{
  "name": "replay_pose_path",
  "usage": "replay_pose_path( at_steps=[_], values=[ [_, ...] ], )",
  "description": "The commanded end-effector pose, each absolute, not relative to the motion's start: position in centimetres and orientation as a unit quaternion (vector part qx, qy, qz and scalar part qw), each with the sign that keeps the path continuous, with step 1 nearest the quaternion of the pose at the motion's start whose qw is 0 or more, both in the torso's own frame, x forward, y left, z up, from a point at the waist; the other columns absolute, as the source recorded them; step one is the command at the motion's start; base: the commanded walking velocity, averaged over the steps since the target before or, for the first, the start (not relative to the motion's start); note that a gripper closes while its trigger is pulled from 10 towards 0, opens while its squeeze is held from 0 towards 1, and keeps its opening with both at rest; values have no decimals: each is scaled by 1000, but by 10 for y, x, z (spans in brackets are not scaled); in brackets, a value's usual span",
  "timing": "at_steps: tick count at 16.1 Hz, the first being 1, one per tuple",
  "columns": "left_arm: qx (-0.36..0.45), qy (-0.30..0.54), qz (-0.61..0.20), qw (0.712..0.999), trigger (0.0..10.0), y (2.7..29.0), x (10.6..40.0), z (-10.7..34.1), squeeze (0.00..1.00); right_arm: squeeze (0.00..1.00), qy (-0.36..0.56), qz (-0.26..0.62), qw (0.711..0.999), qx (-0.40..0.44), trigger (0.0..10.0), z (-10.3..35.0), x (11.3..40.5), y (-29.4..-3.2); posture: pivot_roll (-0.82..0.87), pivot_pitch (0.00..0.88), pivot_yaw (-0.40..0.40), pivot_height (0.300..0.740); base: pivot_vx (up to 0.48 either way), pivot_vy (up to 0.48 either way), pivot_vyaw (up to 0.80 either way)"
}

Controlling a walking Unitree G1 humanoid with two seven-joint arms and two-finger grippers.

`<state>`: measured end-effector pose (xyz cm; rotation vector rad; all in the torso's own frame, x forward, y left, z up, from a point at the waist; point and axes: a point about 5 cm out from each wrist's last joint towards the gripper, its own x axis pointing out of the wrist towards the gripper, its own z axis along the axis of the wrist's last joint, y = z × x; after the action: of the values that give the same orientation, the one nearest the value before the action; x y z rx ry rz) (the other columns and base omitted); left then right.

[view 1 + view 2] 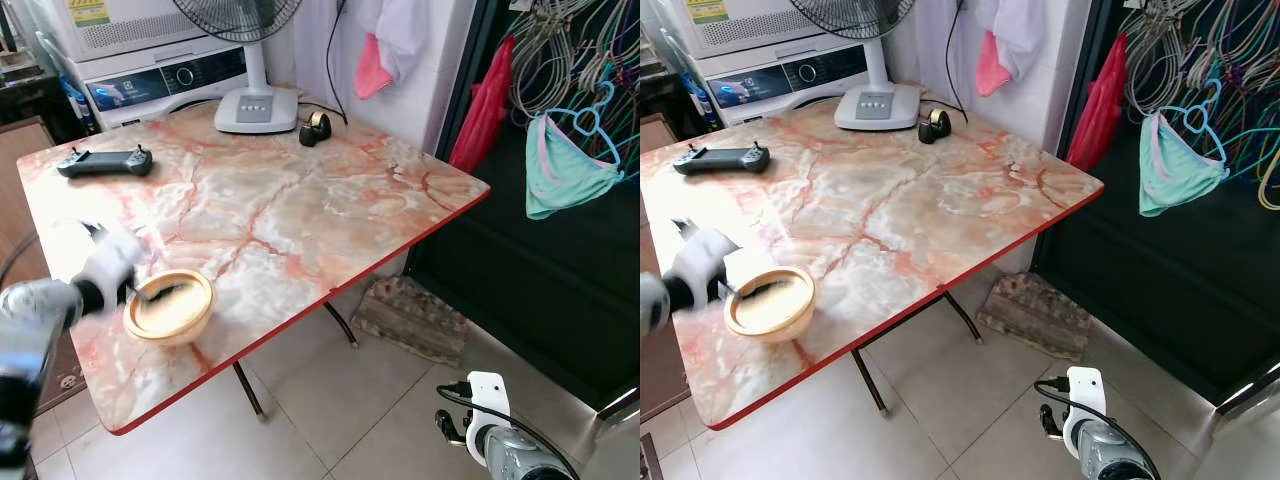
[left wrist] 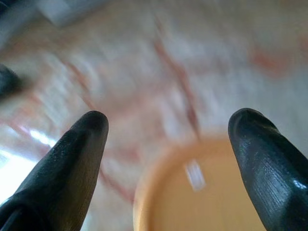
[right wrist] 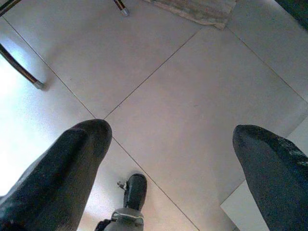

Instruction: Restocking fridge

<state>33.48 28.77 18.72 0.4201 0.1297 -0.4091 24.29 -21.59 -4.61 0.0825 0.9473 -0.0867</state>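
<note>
Left gripper (image 2: 166, 139) reaches forward with its 2 fingers spread wide, right gripper (image 3: 173, 159) hangs low, likewise spread

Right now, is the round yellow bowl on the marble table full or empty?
Empty: the round yellow bowl stands upright on the marble table, its bare inside showing. The left pincer, open, reaches over its rim.

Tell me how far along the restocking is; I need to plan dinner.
Nothing looks stocked yet. The left gripper, fingers open, is at the round yellow bowl on the marble-patterned table. The right gripper hangs idle over the floor. Lifting and carrying remain.
</note>
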Motion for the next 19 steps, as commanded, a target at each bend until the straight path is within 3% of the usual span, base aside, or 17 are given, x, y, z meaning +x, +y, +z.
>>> replay_pose_path(
  at_steps=[1,4,5,7,11,14,19],
  values=[
    [184,19,-168,968,10000,288,339,203,0,0,459,-43,887,38,10000,-46,242,-217,105,0,-26,740,0,0,0],
    [106,-46,-45,992,10000,287,347,200,0,0,459,-38,887,36,10000,-46,242,-217,115,0,-24,740,0,0,0],
    [68,-69,120,988,10000,295,346,186,0,0,459,-23,888,19,10000,-46,243,-217,102,0,-19,740,0,0,0],
    [83,-105,189,973,10000,291,341,185,0,0,456,-24,889,20,10000,-46,242,-216,98,0,-10,740,0,0,0],
    [105,-128,5,986,10000,224,338,159,0,0,451,-30,892,25,10000,-47,242,-215,84,0,9,740,0,0,0],
    [172,-127,-68,975,10000,206,337,153,0,0,452,-30,891,25,10000,-48,241,-215,89,0,21,740,0,0,0],
    [147,-139,-79,976,10000,196,335,152,0,0,448,-35,893,33,10000,-49,240,-213,81,0,34,740,0,0,0]
  ],
)
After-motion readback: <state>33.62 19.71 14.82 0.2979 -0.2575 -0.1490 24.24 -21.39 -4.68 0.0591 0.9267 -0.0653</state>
